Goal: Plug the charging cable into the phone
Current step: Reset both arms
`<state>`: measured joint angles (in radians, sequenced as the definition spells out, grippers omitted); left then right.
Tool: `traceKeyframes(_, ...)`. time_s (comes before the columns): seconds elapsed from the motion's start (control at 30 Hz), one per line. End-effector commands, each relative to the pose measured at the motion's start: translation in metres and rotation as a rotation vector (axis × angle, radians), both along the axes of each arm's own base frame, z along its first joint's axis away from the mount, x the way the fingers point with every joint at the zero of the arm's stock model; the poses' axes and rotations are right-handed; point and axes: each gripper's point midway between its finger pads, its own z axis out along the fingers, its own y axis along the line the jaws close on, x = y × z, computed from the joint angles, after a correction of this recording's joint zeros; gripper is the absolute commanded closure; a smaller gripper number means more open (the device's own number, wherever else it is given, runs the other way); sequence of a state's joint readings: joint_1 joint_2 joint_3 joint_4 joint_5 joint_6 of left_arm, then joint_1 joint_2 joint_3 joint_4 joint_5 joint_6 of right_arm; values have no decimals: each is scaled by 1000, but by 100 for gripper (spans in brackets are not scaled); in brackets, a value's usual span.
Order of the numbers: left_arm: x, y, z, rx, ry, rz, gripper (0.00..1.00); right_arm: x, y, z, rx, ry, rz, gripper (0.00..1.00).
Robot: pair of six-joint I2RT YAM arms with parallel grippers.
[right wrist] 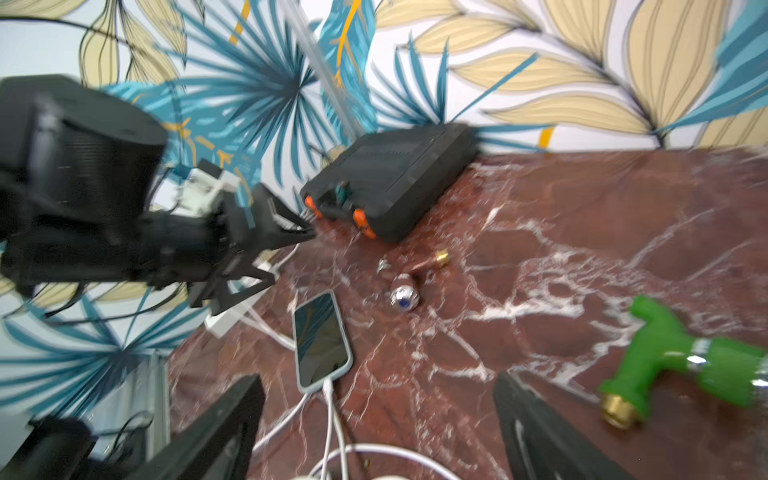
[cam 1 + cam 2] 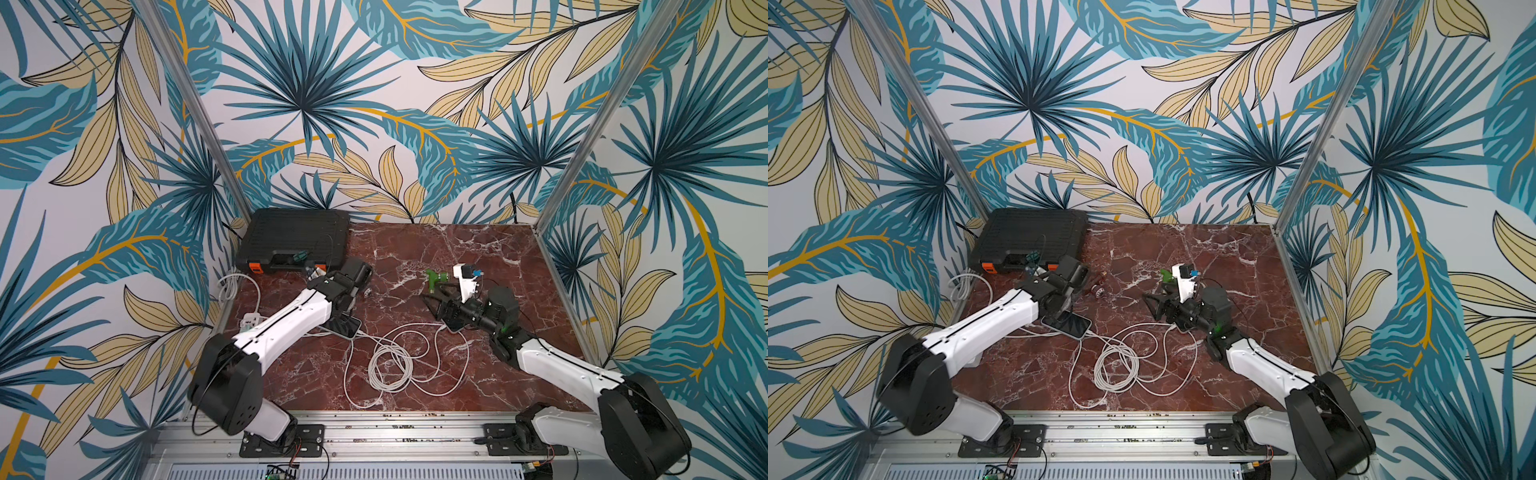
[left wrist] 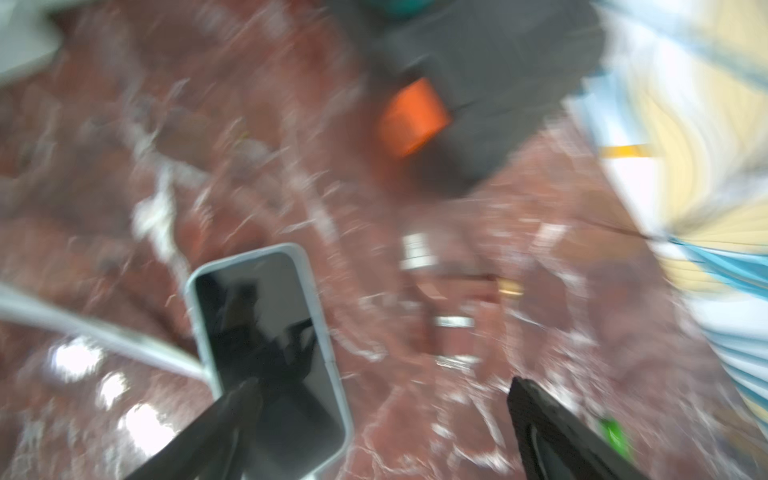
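Left of centre, off table [image 1: 582, 216] edges: phone [image 1: 321, 340], cable [image 1: 330, 409] plugged | left jaws, right jaws spread, empty

Legible markings: none are showing in any view. The phone [image 1: 322, 338] is lying with a dark screen that is displaying no characters. The black tool case [image 2: 297, 237] is showing only ribbed plastic and plain orange latches [image 1: 359, 218], and the wrist views are blurring too much for any fine print to be read.
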<state>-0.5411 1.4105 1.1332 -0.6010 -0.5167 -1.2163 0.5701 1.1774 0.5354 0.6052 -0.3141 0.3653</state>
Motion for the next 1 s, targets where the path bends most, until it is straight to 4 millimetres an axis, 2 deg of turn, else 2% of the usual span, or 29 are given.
traceKeyframes(0.0, 9, -10, 70, 352, -229, -378, 0, 34, -65, 34, -43, -118, -418, 1)
traceKeyframes(0.03, 1, -6, 81, 440, -258, -435, 0, 39, -97, 36, -64, -121, -596, 1)
traceKeyframes(0.1, -9, 5, 90, 594, -330, -470, 0, 33, -158, 39, -86, -99, -901, 1)
traceKeyframes(0.13, -15, 15, 89, 668, -360, -466, 0, 27, -175, 38, -104, -104, -980, 1)
traceKeyframes(0.2, -26, 42, 74, 768, -389, -368, 0, 13, -199, 33, -164, -170, -1083, 1)
traceKeyframes(0.23, -34, 61, 59, 813, -384, -294, 0, 5, -214, 19, -219, -191, -1144, 1)
traceKeyframes(0.27, -37, 70, 49, 831, -392, -272, 0, 0, -226, 9, -250, -189, -1206, 1)
traceKeyframes(0.3, -39, 77, 31, 841, -380, -277, 0, -5, -236, 1, -272, -180, -1259, 1)
traceKeyframes(0.37, -36, 87, 4, 844, -349, -303, 0, -8, -246, -13, -285, -189, -1308, 1)
traceKeyframes(0.5, -20, 102, -23, 868, -258, -315, 0, 5, -255, -42, -397, -179, -1344, 1)
traceKeyframes(0.57, -12, 117, -39, 824, -296, -265, 0, 14, -267, -62, -383, -145, -1384, 1)
traceKeyframes(0.6, -6, 127, -41, 825, -321, -227, 0, 20, -275, -61, -368, -151, -1428, 1)
traceKeyframes(0.7, 9, 129, -40, 841, -366, -282, 0, 41, -269, -57, -440, -226, -1383, 1)
traceKeyframes(0.77, 23, 146, -60, 776, -367, -272, 0, 47, -277, -53, -446, -271, -1401, 1)
traceKeyframes(0.8, 30, 138, -68, 746, -390, -345, 0, 48, -279, -54, -436, -302, -1376, 2)
traceKeyframes(0.87, 36, 128, -72, 760, -408, -406, 0, 50, -278, -65, -423, -254, -1322, 6)
traceKeyframes(0.93, 36, 131, -74, 749, -379, -395, 0, 53, -268, -64, -370, -291, -1158, 8)
traceKeyframes(0.97, 36, 131, -74, 750, -381, -392, 0, 59, -267, -70, -363, -261, -1106, 7)
